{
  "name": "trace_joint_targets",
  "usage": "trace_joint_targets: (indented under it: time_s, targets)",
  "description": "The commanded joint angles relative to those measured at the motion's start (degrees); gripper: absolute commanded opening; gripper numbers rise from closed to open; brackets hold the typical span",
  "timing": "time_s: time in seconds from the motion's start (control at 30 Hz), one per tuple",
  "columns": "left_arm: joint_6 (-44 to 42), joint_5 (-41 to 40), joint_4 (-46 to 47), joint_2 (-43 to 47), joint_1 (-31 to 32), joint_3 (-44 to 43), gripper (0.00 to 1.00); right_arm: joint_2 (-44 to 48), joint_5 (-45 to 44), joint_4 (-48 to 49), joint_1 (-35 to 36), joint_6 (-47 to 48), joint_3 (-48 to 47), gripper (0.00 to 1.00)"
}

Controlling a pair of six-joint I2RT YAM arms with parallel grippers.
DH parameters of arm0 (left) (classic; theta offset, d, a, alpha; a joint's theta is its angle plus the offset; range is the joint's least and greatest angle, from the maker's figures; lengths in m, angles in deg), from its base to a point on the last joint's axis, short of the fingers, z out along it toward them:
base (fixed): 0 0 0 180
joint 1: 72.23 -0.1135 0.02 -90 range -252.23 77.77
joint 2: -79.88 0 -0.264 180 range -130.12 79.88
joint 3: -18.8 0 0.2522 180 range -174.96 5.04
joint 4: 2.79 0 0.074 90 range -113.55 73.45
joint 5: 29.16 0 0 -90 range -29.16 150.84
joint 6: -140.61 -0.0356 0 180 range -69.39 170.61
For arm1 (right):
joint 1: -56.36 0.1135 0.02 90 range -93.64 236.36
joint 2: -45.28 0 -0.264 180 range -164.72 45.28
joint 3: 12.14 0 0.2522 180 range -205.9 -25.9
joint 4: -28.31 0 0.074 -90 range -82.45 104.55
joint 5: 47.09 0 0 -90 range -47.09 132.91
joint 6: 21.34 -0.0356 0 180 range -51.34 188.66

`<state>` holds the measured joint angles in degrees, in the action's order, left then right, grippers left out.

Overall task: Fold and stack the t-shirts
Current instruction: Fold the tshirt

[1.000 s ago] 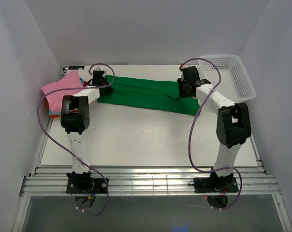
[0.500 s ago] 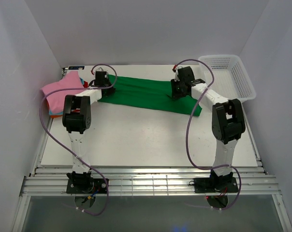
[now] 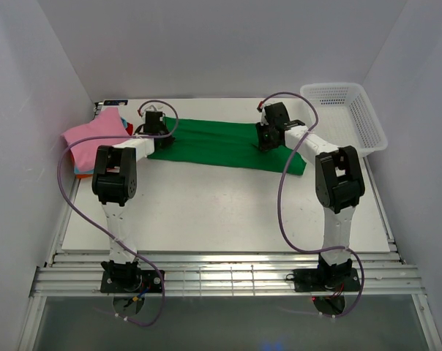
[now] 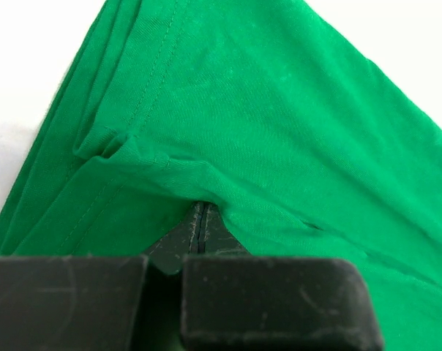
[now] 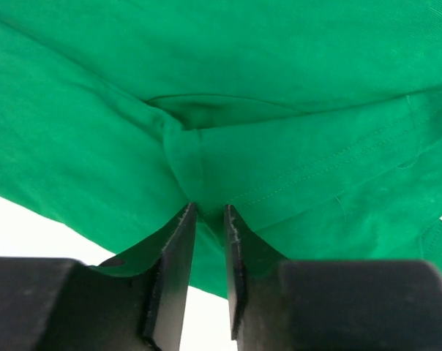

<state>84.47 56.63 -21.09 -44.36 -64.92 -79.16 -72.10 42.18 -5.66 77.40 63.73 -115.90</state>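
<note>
Far left, a pink shirt tops the pile at the table's back corner, with teal and orange-red edges showing beneath it. Just beside the pile, the left gripper is clamped tight on the left end of the green shirt, hem cloth bunched between its closed fingers. The shirt lies as a long band across the back of the table, its doubled edges suggesting it has already been narrowed lengthwise. Near its right end, the right gripper is closing on a raised fold, its fingers still slightly apart.

With the left end held, the step in hand appears to be the crosswise fold of the green shirt. The next move likely calls for the two arms to lift together, keeping the band taut so the layers do not slip, then bring one end over the other.

The pile sits close to the left gripper, so a careless sweep could nudge it. The right arm's cable loops near the cloth. The basket, far right, stands apart from the shirt.
</note>
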Motion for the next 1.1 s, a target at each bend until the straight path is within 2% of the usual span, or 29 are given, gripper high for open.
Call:
trace_joint_targets:
  time_s: [0.0, 0.13, 0.33, 0.47, 0.73, 0.9, 1.07]
  targets:
    - [-1.17, -2.03, -6.01, 2.25, 0.25, 1.94, 0.00, 0.05, -2.51, -0.27, 0.32, 1.41, -2.20, 0.27]
    - [-1.17, -2.12, -6.01, 3.30, 0.25, 2.99, 0.00, -0.30, -4.01, -1.24, 0.32, 2.20, -3.17, 0.17]
    - [-1.43, -2.65, -6.01, 4.98, 0.25, 4.57, 0.00, -0.65, -4.80, -0.89, 0.32, 2.99, -3.69, 0.10]
    - [-1.26, -2.82, -6.01, 6.56, 0.25, 6.50, 0.00, -3.10, -4.81, -0.89, 0.32, 3.61, -6.85, 0.09]
    - [-0.73, -3.17, -5.92, 9.28, 0.42, 10.81, 0.00, -8.65, -5.60, 1.56, 0.41, 6.86, -16.43, 0.15]
    - [-0.56, -2.83, -5.66, 9.02, 0.86, 11.69, 0.00, -9.71, -4.89, 8.33, 0.41, 7.39, -16.35, 0.25]
    - [-0.56, -3.26, -5.66, 8.93, 1.48, 12.48, 0.00, -7.52, -6.74, 17.10, 0.41, 7.48, -12.15, 0.26]
